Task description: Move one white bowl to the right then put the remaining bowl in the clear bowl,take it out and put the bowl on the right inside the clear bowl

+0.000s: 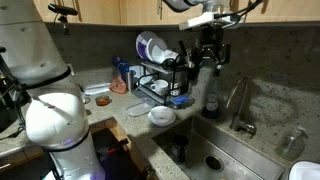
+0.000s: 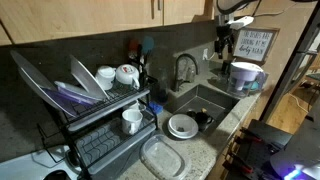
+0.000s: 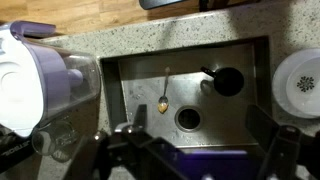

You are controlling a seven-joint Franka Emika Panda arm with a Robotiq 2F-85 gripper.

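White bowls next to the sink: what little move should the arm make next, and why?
Probably swing the gripper over to the white bowls and start lowering. It hangs open and empty high above the sink, while the bowls sit, apparently stacked, beside the clear bowl, with none yet set off to the right.

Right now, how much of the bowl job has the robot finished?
Nothing looks done yet. The white bowls seem stacked together beside the sink, and the clear bowl next to them looks empty. The hand is open, holding nothing, high over the sink. Left to do: moving one white bowl right, then putting each white bowl into the clear bowl in turn.
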